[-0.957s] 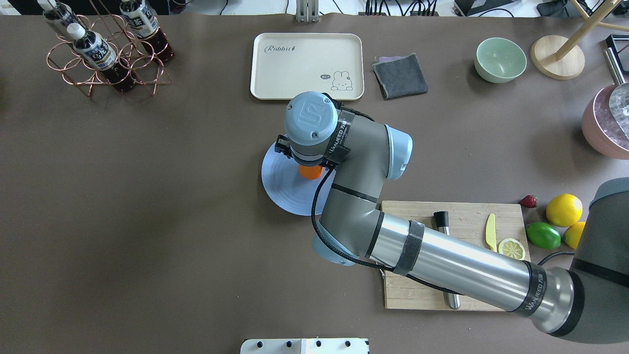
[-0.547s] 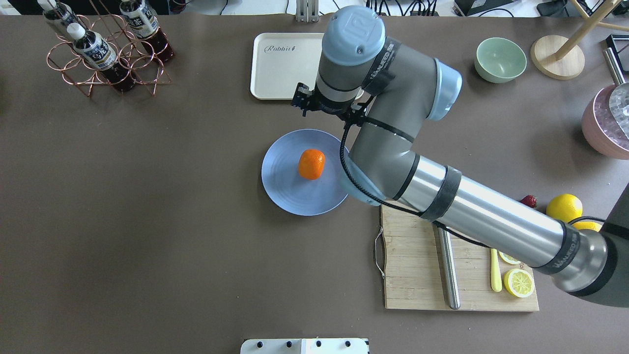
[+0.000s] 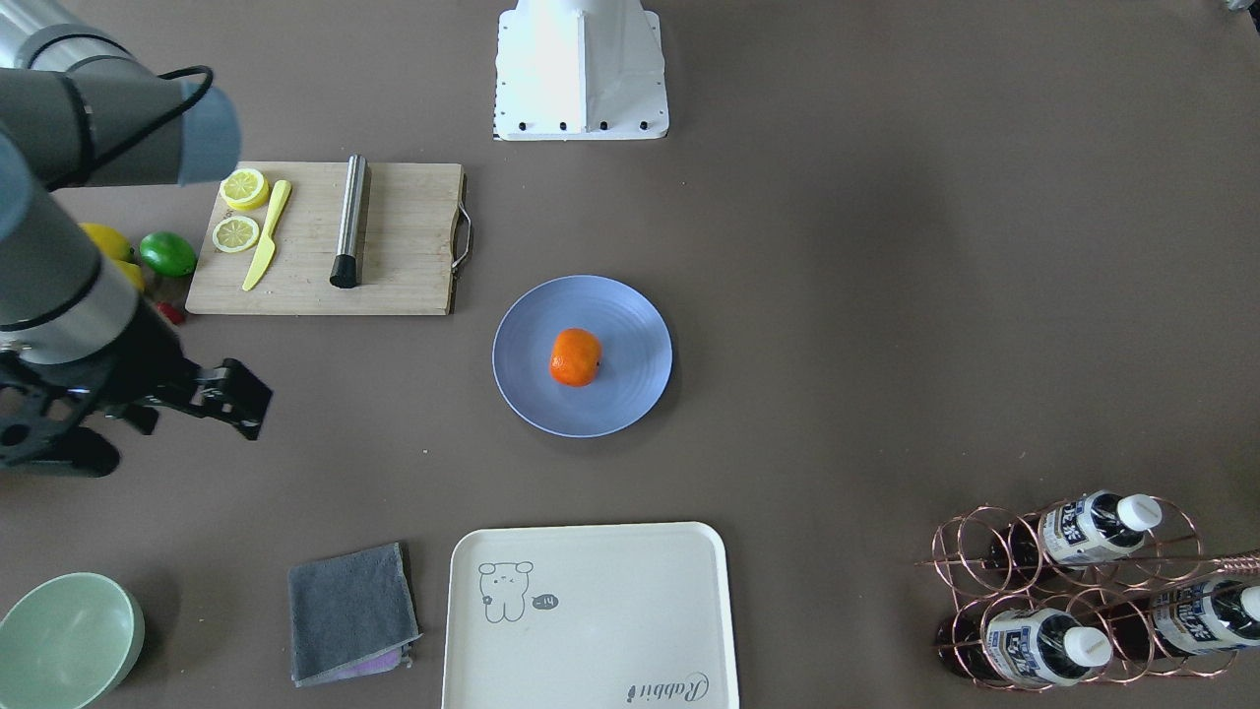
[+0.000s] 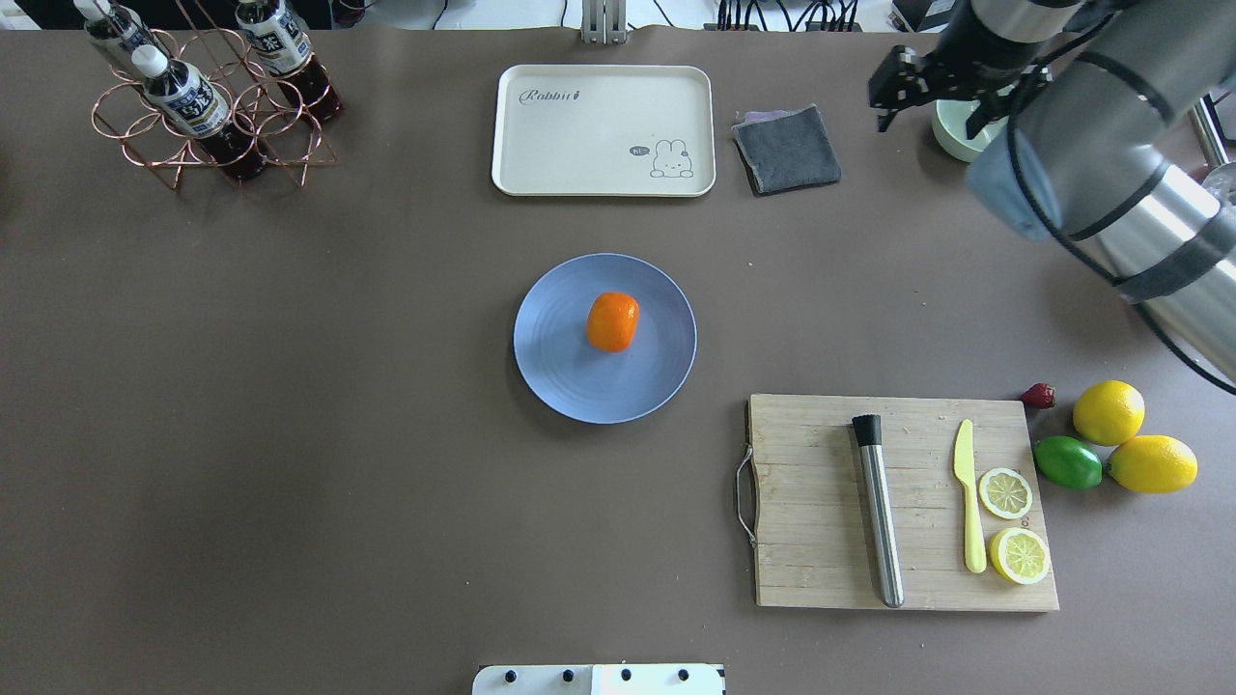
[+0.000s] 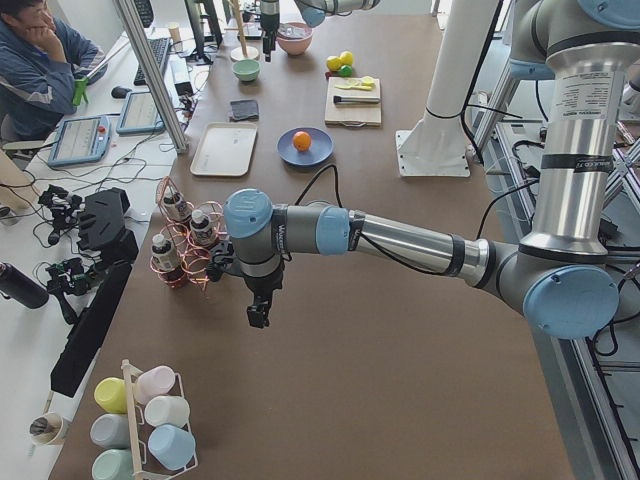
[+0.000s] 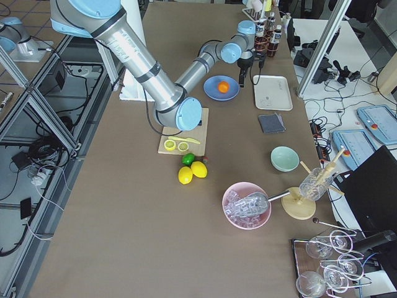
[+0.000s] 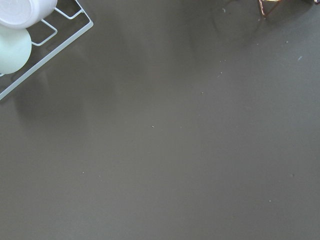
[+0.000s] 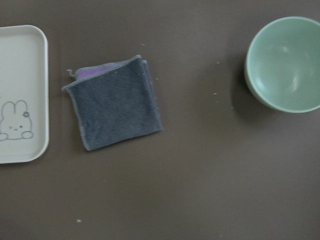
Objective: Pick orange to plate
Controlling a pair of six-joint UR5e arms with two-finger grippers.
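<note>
The orange (image 4: 613, 321) lies free on the blue-lavender plate (image 4: 570, 381) at the table's middle, also seen as orange (image 3: 575, 356) on plate (image 3: 615, 404) from the front. My right gripper (image 4: 941, 89) hangs high over the far right, above the pale green bowl, far from the plate. It looks open and holds nothing; its wrist view shows only the towel (image 8: 114, 102), bowl and tray edge. My left gripper (image 5: 258, 316) shows only in the left side view, pointing down at bare table near the bottle rack. I cannot tell whether it is open or shut.
A cream tray (image 4: 599, 130) and a grey towel (image 4: 787, 147) lie beyond the plate. A cutting board (image 4: 821, 502) carries a metal muddler, a yellow knife and lemon slices. Lemons (image 4: 1109, 412) and a lime (image 4: 1067, 461) sit right of it. A copper bottle rack (image 4: 208, 106) stands far left.
The right gripper let go of the orange on the plate, rose, and swung away to the far right, over the green bowl. The orange and plate stayed put.
</note>
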